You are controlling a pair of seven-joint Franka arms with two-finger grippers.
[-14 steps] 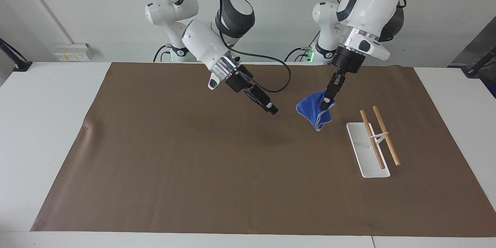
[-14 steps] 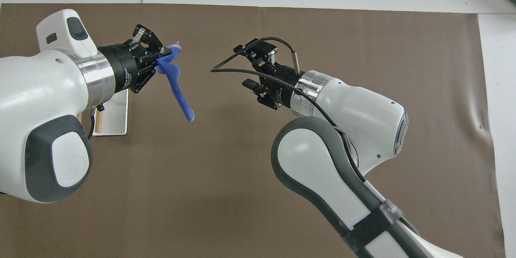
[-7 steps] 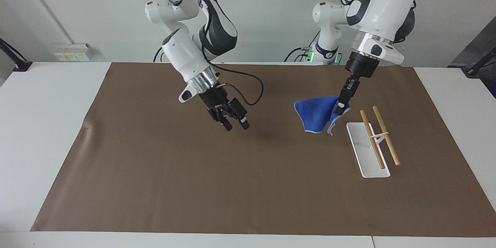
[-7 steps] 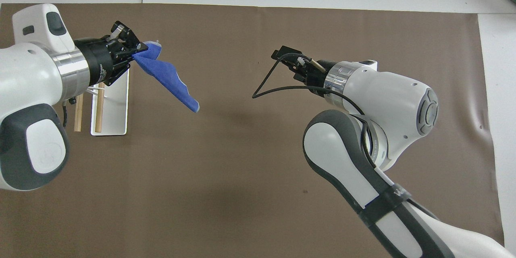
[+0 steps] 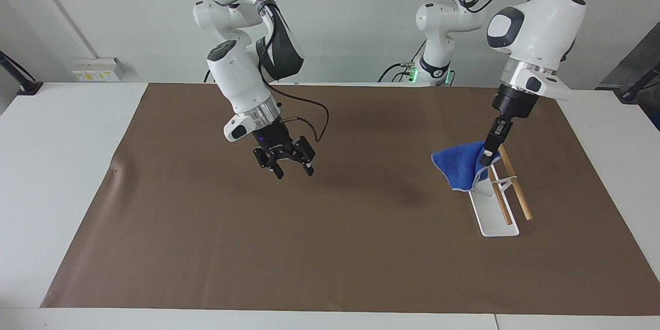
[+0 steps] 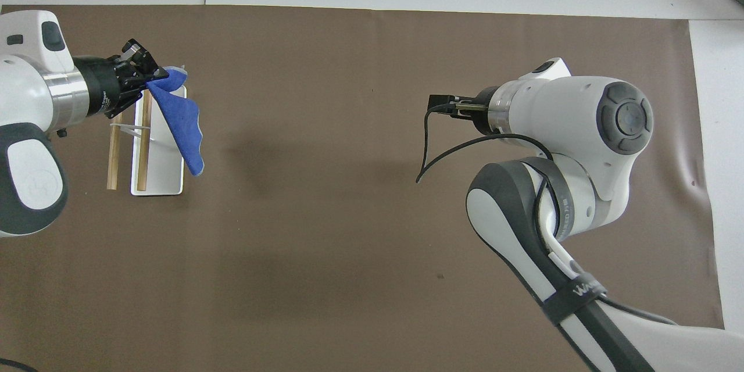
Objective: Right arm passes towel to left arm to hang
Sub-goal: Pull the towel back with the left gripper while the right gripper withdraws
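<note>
My left gripper is shut on a corner of the bright-blue towel and holds it in the air. The towel hangs down beside the wooden rods of the rack, over the end of its white base that is nearer to the robots. In the overhead view the left gripper is over the rods, and the towel drapes over the base's edge. My right gripper is open and empty, pointing down over the mat's middle. In the overhead view it shows edge-on, to the left of its wrist.
A brown mat covers most of the white table. The rack stands on the mat toward the left arm's end. A thin black cable loops from the right wrist.
The left gripper has carried the towel toward the left arm's end, from over bare mat to over the rack. The right gripper has drawn away toward its own end and turned to point down.
</note>
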